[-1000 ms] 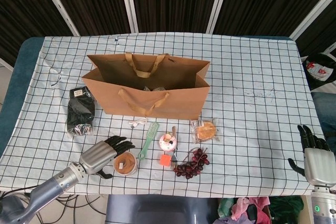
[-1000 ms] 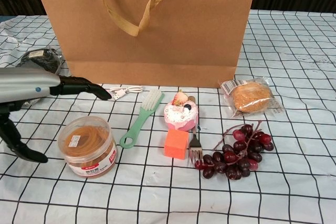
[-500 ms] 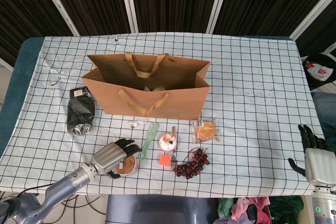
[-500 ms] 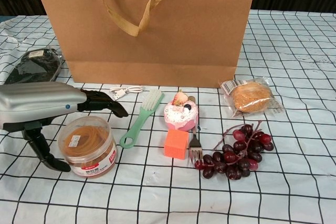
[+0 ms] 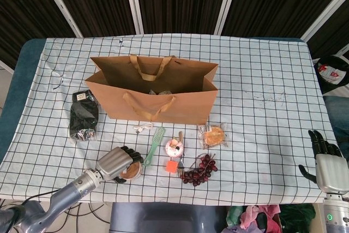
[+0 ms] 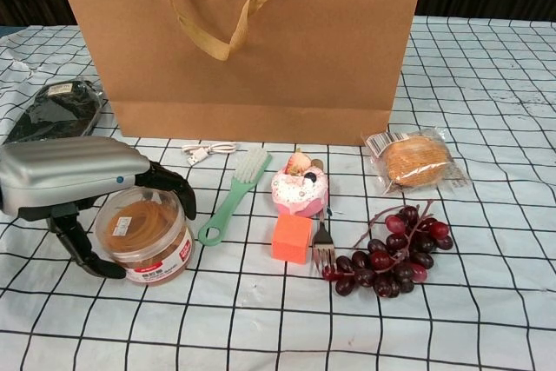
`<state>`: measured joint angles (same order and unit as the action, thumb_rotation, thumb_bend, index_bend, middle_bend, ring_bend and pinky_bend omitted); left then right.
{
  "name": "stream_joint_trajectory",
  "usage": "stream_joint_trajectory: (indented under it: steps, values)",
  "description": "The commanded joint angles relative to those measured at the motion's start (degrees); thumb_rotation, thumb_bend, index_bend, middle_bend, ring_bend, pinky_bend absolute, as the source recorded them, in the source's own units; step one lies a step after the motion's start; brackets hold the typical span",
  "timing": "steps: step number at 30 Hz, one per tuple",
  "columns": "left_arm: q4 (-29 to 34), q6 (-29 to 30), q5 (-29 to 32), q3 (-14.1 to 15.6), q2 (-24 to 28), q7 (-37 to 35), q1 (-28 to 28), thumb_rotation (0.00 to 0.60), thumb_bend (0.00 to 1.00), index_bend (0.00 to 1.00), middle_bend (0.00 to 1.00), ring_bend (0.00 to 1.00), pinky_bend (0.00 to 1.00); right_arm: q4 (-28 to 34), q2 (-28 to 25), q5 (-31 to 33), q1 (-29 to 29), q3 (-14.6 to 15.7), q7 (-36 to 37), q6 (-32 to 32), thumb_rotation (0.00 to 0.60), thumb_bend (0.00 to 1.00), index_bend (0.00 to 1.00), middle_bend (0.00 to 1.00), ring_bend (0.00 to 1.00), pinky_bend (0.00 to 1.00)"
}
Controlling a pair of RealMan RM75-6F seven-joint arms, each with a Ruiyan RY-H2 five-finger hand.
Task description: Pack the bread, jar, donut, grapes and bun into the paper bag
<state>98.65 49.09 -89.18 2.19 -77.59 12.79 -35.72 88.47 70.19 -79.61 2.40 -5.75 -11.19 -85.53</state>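
The left hand (image 6: 74,182) is closed around the jar (image 6: 144,236): the fingers (image 6: 169,187) are curled over the far rim, the thumb is set against the near left side, and the jar is seen slightly tilted in the chest view. The jar is thus directly under the palm, at the near left of the checked surface (image 5: 262,80). It is a squat, round thing with no long axis to speak of.

The paper bag (image 5: 155,88) stands open beyond the hand, away from the robot and a little to its right; a lift followed by a carry forward over the bag's near wall seems to be what is called for. The left hand is much the nearer of the two. The right hand (image 5: 326,162) is held far off at the right edge of the surface, fingers spread and empty.

Beside the jar lies a green brush (image 6: 233,195), then the donut (image 6: 299,190) and an orange block (image 6: 292,238), with the grapes (image 6: 391,252) and the wrapped bun (image 6: 415,160) further right.

A second ago the left hand was spread above and beside the jar, which stood flat; since then the fingers have come down and wrapped it.
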Motion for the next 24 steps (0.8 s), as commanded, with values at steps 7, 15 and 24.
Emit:
stream_joint_trajectory:
  steps: [7, 15, 24]
  values:
    - [3.90, 7.71, -3.45, -2.17, 2.83, -3.73, 0.87, 0.600, 0.26, 0.35, 0.41, 0.29, 0.35, 0.01, -0.20, 0.17, -0.14, -0.19, 0.39, -0.26, 0.600, 0.15, 0.00, 0.06, 0.19, 0.20]
    - [13.17, 19.94, -13.23, -6.16, 10.37, -10.04, 1.09, 0.600, 0.26, 0.36, 0.43, 0.30, 0.35, -0.12, -0.04, 0.55, -0.07, -0.19, 0.03, 0.08, 0.600, 0.15, 0.00, 0.06, 0.19, 0.20]
    - [20.50, 23.15, -5.70, -19.15, 15.86, -8.82, -3.05, 0.600, 0.26, 0.34, 0.42, 0.29, 0.35, -0.52, 0.44, 1.38, 0.16, -0.10, -1.32, 0.92, 0.600, 0.15, 0.00, 0.06, 0.19, 0.20]
